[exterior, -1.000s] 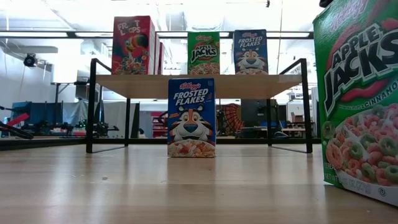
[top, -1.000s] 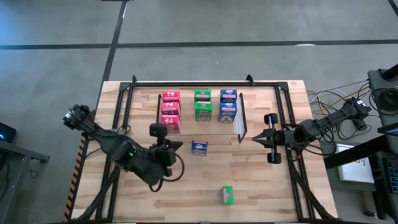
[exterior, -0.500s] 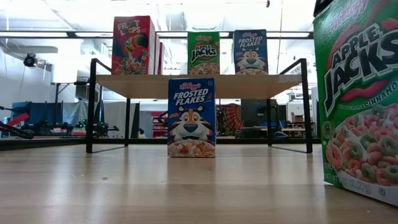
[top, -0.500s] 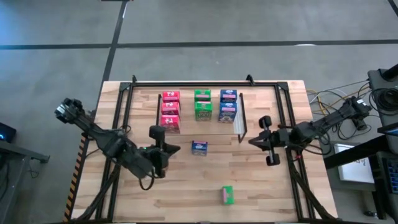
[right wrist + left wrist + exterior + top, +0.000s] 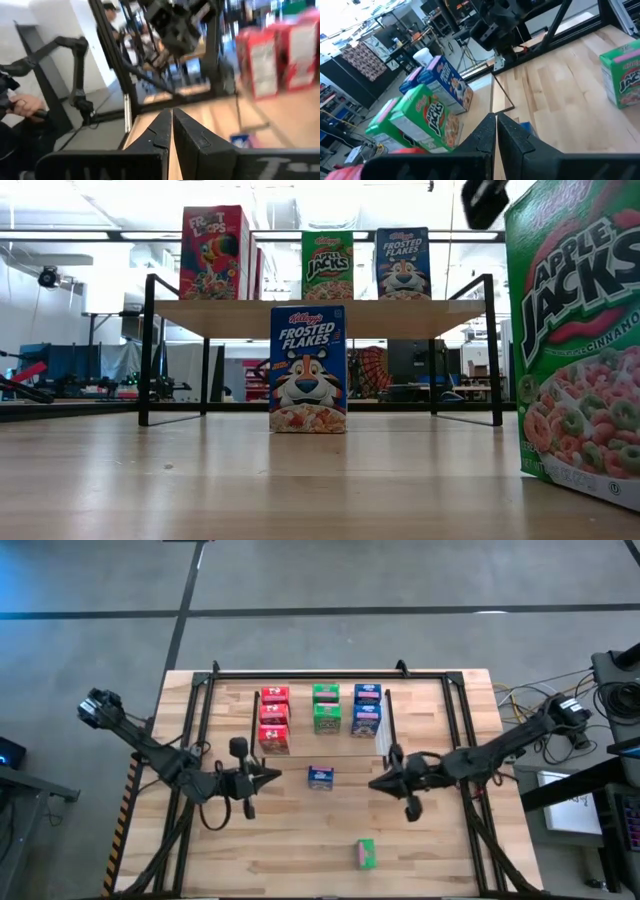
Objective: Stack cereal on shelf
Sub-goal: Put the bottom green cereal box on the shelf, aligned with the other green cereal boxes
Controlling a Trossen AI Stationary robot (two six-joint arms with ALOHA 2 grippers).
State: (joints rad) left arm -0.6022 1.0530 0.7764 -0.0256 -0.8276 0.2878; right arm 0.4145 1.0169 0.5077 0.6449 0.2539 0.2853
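Observation:
A blue cereal box (image 5: 320,777) (image 5: 308,369) stands on the table in front of the shelf (image 5: 384,738) (image 5: 400,307). A green box (image 5: 366,853) (image 5: 580,330) (image 5: 622,75) stands near the table's near edge. On the shelf's wood top are three red (image 5: 274,717), two green (image 5: 325,707) and two blue boxes (image 5: 367,710). My left gripper (image 5: 277,778) (image 5: 496,119) is shut, left of the loose blue box and pointing at it. My right gripper (image 5: 375,783) (image 5: 172,114) is shut, right of the same box and facing it. Neither touches it.
The table's black frame (image 5: 300,673) runs along the far edge and both sides. Bare wood lies between the blue box and the green box. Cables and equipment (image 5: 610,690) sit beyond the table's right edge. In the right wrist view a person's hand (image 5: 22,107) shows in the room.
My right gripper has moved toward the table's left and a little nearer, still right of the loose blue box. My left arm has drawn back a little and come lower, with its gripper now pointing level at that box from the left. No box has moved.

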